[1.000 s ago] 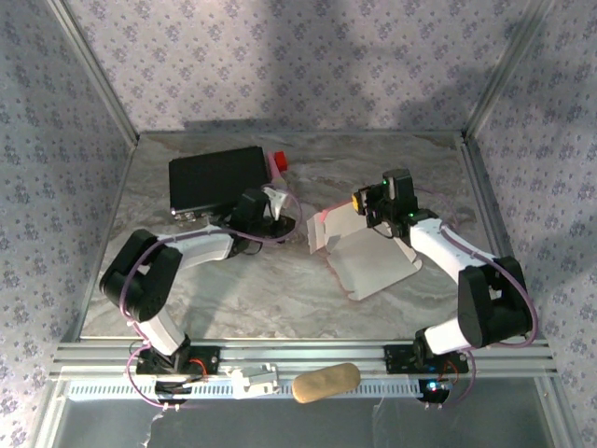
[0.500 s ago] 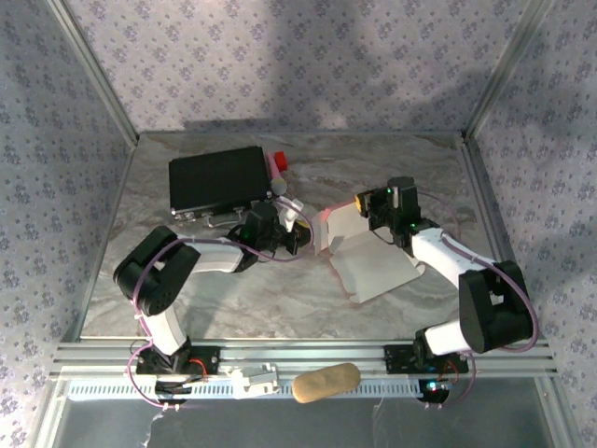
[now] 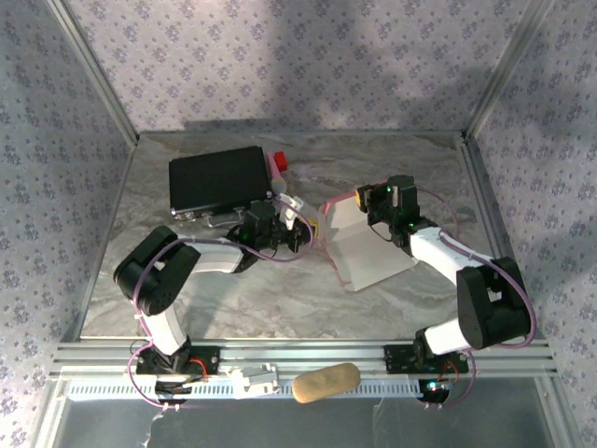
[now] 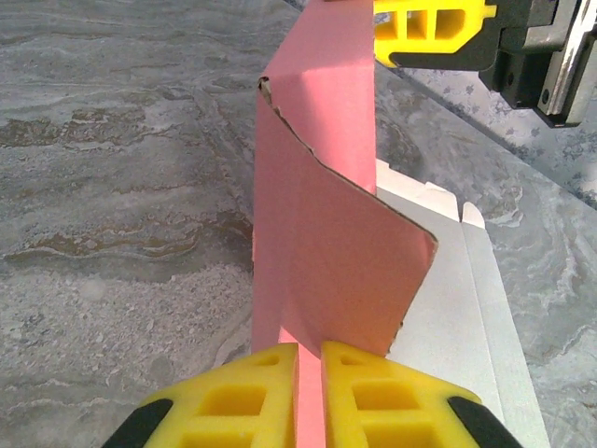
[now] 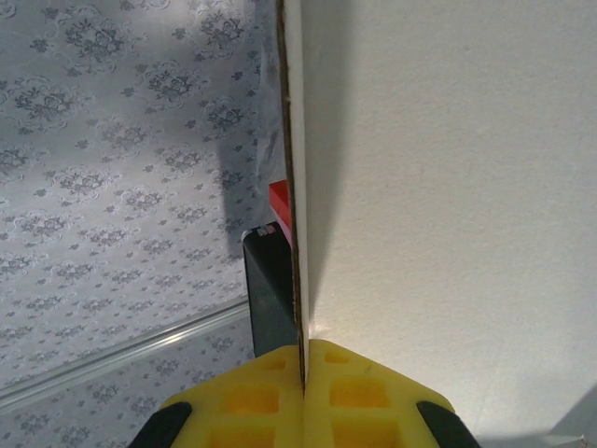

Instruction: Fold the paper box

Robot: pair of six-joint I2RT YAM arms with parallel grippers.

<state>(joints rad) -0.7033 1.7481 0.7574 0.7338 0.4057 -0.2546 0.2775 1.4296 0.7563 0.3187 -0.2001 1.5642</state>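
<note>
Paper box [image 3: 373, 257], left end effector [image 4: 309, 362] pinching pink flap, right end effector [image 5: 304, 366] clamping panel

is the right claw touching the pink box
Touching: right wrist view shows the right claw shut on the edge of the pink thin cardboard paper box.

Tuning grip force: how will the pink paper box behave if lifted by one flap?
Probably floppy: the paper box is thin card, hinging at creases. Likely light: the left pincer pinches a flap upright. Frayed corner suggests tearing.
</note>
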